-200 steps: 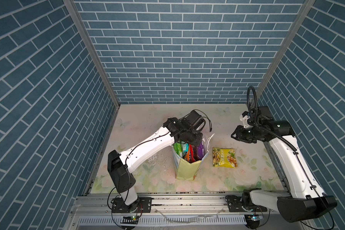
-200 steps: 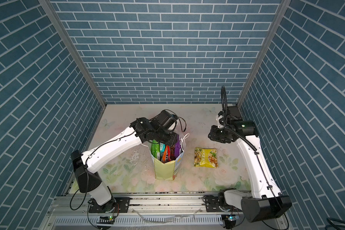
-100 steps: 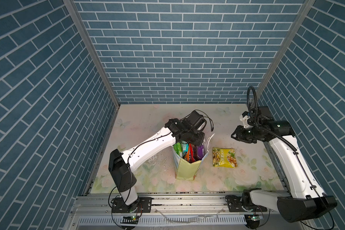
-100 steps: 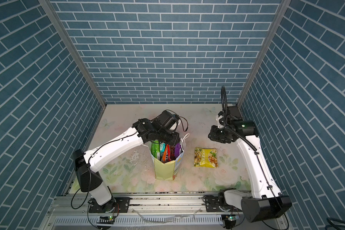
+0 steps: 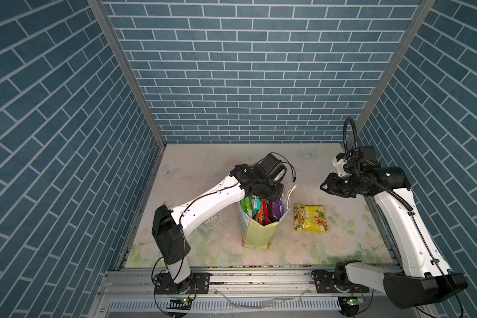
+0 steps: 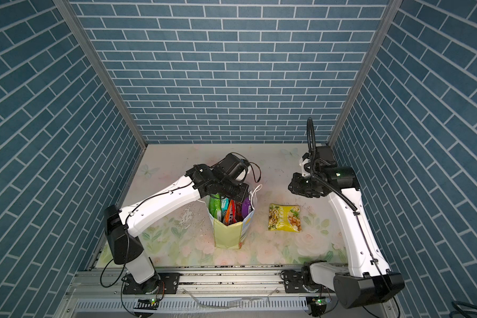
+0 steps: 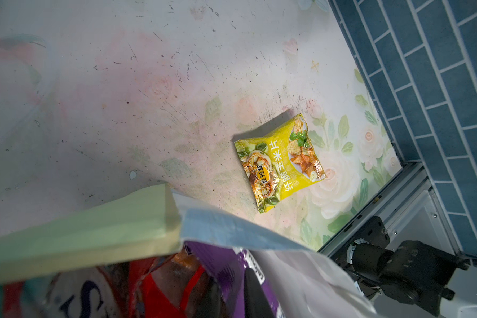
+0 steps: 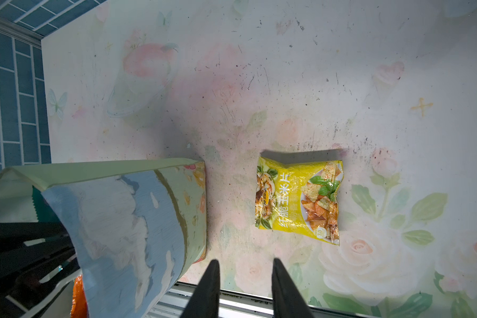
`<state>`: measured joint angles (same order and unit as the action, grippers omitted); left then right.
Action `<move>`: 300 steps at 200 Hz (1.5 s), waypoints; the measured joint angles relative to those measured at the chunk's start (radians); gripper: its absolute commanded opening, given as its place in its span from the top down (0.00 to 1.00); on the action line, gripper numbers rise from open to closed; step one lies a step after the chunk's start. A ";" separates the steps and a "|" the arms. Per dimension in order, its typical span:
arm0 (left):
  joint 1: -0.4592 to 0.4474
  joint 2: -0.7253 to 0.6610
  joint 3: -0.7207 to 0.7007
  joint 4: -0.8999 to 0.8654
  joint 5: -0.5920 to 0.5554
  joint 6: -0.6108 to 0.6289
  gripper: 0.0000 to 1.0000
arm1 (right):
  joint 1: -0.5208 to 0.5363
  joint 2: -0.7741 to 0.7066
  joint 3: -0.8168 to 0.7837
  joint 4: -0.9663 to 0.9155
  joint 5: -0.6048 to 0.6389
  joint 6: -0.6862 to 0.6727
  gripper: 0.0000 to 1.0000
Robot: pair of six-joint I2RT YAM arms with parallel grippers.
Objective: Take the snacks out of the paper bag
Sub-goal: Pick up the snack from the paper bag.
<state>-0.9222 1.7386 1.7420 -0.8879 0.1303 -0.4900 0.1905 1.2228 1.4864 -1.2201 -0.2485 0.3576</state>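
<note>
The paper bag (image 5: 258, 234) stands upright on the table (image 5: 198, 170) with its mouth up, directly beneath the left gripper (image 5: 264, 197). Most of the snacks (image 5: 262, 213) stand on end inside it, their tops about level with the rim, so reaching in from above is the sensible way. 1 yellow packet (image 5: 310, 221) already lies flat on the table outside the bag, below and a little in front of the right gripper (image 5: 324, 187)

The left gripper's fingers reach into the bag mouth. In the left wrist view 1 dark finger (image 7: 255, 291) lies against a purple packet (image 7: 226, 272), with a red packet (image 7: 160, 291) just beside it. The rest of the grip is hidden, and the jaws are only slightly open and closing, but I cannot tell whether the purple packet is pinched. My guess is that this packet is the target, being nearest the fingers

The right gripper (image 8: 245, 261) hangs above the table with its 2 fingers parted and a clear gap between them, holding nothing. The bag's blue printed side is near it but apart

The rim under the left gripper is thin paper, and a white cord handle (image 5: 290, 192) loops up on the side facing the right gripper, where it could snag. The packets sit tight together and nothing steadies the bag, so a lift may drag neighbours or tip it. Bare table lies beyond and to the outer side of the left gripper. The brick wall (image 5: 138, 176) and the front rail (image 5: 259, 271) bound the rest
</note>
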 measured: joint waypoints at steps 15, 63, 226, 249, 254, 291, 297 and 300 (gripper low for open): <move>0.000 0.003 -0.005 0.009 0.003 -0.002 0.84 | 0.000 0.000 0.000 0.000 0.000 0.000 0.67; 0.002 0.006 -0.023 0.034 0.020 -0.015 1.00 | 0.000 0.000 0.000 0.000 -0.003 0.000 0.67; 0.002 0.008 0.200 -0.114 -0.011 0.035 1.00 | 0.000 0.000 0.000 0.002 -0.003 0.000 0.67; 0.002 0.008 0.228 -0.143 -0.025 0.041 1.00 | 0.000 0.000 0.000 0.002 -0.002 0.000 0.67; 0.002 0.008 0.233 -0.149 -0.029 0.043 1.00 | 0.000 0.000 0.000 0.002 -0.002 0.000 0.67; 0.002 0.008 0.258 -0.180 -0.055 0.057 1.00 | 0.000 0.000 0.000 0.002 0.000 0.000 0.67; 0.002 0.008 0.262 -0.187 -0.059 0.058 1.00 | 0.000 0.000 0.000 0.002 0.001 0.000 0.67; 0.002 0.008 0.266 -0.193 -0.061 0.060 1.00 | 0.000 0.000 0.000 0.002 0.001 0.000 0.67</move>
<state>-0.9203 1.7462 2.0079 -1.0809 0.0696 -0.4305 0.1905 1.2232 1.4860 -1.2186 -0.2478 0.3573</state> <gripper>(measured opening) 0.043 0.330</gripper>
